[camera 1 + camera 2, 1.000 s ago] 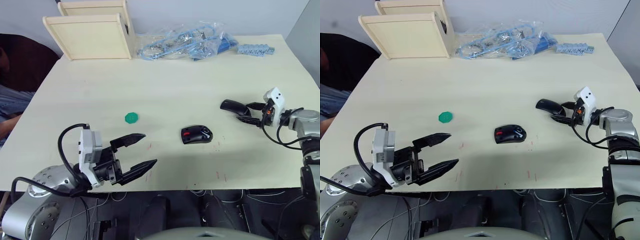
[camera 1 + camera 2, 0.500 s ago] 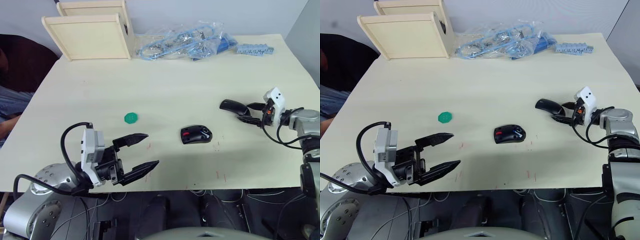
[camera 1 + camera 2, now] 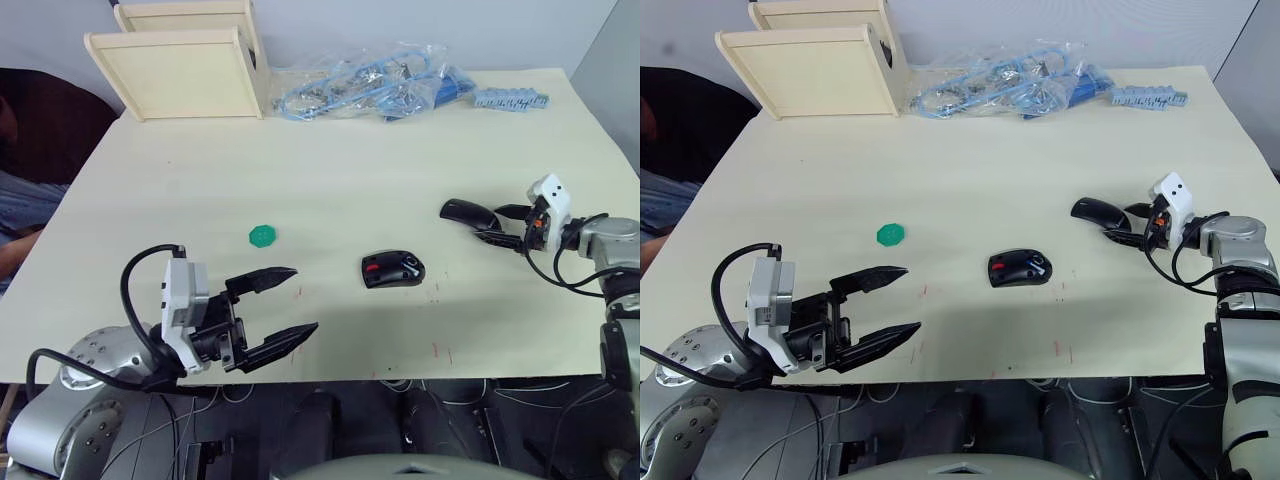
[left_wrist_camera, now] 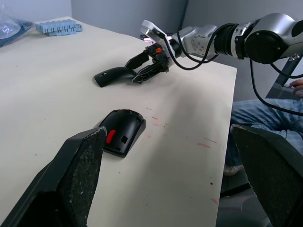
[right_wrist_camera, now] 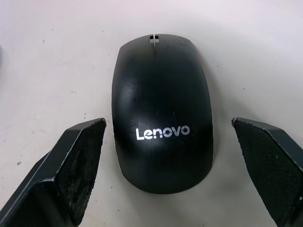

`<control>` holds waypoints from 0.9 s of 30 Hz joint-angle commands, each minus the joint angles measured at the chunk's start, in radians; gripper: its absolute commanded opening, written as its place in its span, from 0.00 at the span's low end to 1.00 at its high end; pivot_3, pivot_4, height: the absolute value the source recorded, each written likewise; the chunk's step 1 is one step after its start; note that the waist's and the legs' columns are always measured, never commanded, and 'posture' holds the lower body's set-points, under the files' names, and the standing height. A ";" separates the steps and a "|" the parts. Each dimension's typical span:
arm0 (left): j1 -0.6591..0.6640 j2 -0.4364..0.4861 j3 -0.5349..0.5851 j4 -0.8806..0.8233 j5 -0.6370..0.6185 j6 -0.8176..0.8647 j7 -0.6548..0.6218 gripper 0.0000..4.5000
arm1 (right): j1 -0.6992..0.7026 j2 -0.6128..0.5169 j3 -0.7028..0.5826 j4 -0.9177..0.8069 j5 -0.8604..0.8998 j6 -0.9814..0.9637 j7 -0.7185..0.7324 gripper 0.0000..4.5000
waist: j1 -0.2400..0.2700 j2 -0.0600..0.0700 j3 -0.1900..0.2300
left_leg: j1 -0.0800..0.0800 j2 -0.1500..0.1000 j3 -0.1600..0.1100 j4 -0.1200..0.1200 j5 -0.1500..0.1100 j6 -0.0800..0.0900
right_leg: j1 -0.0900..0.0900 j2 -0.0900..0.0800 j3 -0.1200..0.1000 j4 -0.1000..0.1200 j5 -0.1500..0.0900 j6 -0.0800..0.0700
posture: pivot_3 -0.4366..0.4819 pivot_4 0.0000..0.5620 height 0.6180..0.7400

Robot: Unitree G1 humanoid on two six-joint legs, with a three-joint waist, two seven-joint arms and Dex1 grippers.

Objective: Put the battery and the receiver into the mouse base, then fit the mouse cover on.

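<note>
The mouse base point(image 3: 393, 270), a black oval body with a red part on top, lies near the table's front middle. To its right lies the glossy black mouse cover point(image 3: 466, 211) marked Lenovo point(image 5: 162, 132). My right gripper point(image 3: 487, 223) is open. Its fingers point(image 5: 71, 165) stand on either side of the cover's near end without touching it. Over the front left edge my left gripper point(image 3: 303, 298) hangs open and empty, well left of the mouse base point(image 4: 122, 131). The battery and the receiver are out of view.
A green round disc point(image 3: 263, 235) lies left of the mouse base. At the back stand a wooden box point(image 3: 185, 60), a plastic bag of blue cables point(image 3: 370, 85) and a blue block strip point(image 3: 510, 98). A person's leg in jeans point(image 4: 255, 118) is beside the table.
My left gripper has crept slightly to the right along the front edge. The right gripper and the mouse parts have stayed where they were.
</note>
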 commanded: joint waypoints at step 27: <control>0.016 0.004 -0.006 0.002 0.019 -0.040 -0.029 1.00 | -0.047 0.000 -0.019 0.010 -0.007 -0.025 0.006 0.79 | -0.001 0.000 0.000 | 0.000 0.000 0.000 -0.001 0.000 0.000 | 0.000 0.000 0.000 0.000 0.000 0.000 | 0.48 0.27 1.00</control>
